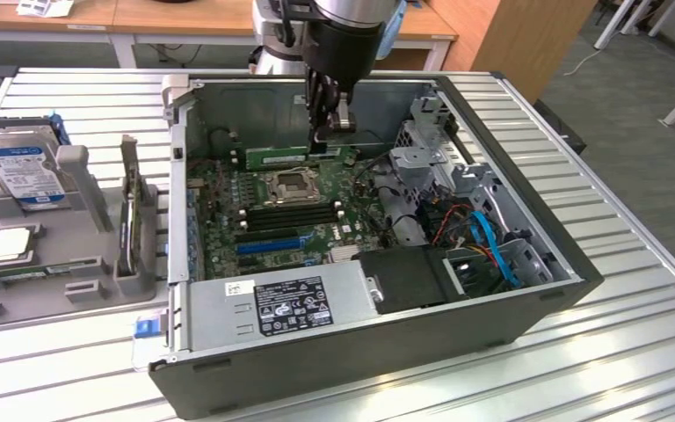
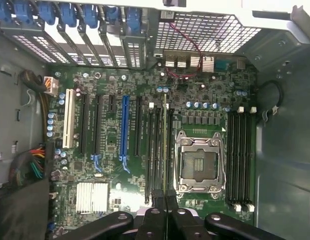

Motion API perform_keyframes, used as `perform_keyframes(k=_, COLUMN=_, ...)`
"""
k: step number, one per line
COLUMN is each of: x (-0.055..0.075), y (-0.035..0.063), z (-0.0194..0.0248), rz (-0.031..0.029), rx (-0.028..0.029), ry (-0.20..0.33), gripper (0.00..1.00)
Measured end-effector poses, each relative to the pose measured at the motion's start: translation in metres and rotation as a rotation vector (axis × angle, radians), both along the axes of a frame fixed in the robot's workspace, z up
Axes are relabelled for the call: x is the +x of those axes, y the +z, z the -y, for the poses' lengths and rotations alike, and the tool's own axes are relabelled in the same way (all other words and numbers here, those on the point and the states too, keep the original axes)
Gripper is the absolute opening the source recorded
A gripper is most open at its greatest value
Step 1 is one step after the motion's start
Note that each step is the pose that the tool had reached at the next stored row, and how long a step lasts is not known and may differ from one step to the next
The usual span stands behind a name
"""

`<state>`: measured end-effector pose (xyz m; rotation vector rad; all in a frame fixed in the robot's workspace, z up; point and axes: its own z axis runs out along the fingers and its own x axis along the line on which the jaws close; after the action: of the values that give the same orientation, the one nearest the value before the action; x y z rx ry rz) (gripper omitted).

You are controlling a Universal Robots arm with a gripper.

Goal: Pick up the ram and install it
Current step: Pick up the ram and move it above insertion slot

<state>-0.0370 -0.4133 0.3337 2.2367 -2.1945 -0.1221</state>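
Pinched tight between gripper point(image 2: 165, 196) fingers: ram point(image 2: 165, 145), edge-on, raised inside case point(image 1: 523, 171) over memory slots point(image 1: 291, 215) on near side of CPU socket point(image 1: 292, 185). Likely trouble: slight skew or offset, edge missing slot, jamming on latches point(image 2: 151, 105), flexing motherboard point(image 2: 119, 82) if pushed down.

Pinches the ram point(image 1: 291, 157) in the closed claw point(image 1: 330, 136), low inside the open case point(image 1: 431, 352); processor socket point(image 1: 292, 185) just beside the claw, hard drive point(image 1: 18, 167) well apart from it.
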Motion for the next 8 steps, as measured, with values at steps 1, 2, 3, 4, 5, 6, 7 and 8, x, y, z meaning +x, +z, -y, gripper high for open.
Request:
perform_keyframes(k=1, x=0.0000, y=0.0000, z=0.0000, rz=0.0000, rx=0.0001, ry=0.000, gripper=0.11)
perform_keyframes(k=2, x=0.0000, y=-0.0001, z=0.0000, rz=0.0000, rx=0.0002, ry=0.000, gripper=0.11)
perform_keyframes(k=3, x=0.0000, y=0.0000, z=0.0000, rz=0.0000, rx=0.0001, ry=0.000, gripper=0.11)
perform_keyframes(k=4, x=0.0000, y=-0.0004, z=0.0000, rz=0.0000, rx=0.0003, ry=0.000, gripper=0.11)
perform_keyframes(k=5, x=0.0000, y=-0.0014, z=-0.0001, rz=0.0001, rx=0.0004, ry=0.000, gripper=0.11)
perform_keyframes(k=6, x=0.0000, y=-0.0025, z=0.0000, rz=0.0000, rx=0.0002, ry=0.000, gripper=0.11)
perform_keyframes(k=7, x=0.0000, y=-0.0040, z=0.0000, rz=0.0000, rx=0.0002, ry=0.000, gripper=0.11)
perform_keyframes(k=8, x=0.0000, y=-0.0054, z=0.0000, rz=0.0001, rx=0.0003, ry=0.000, gripper=0.11)
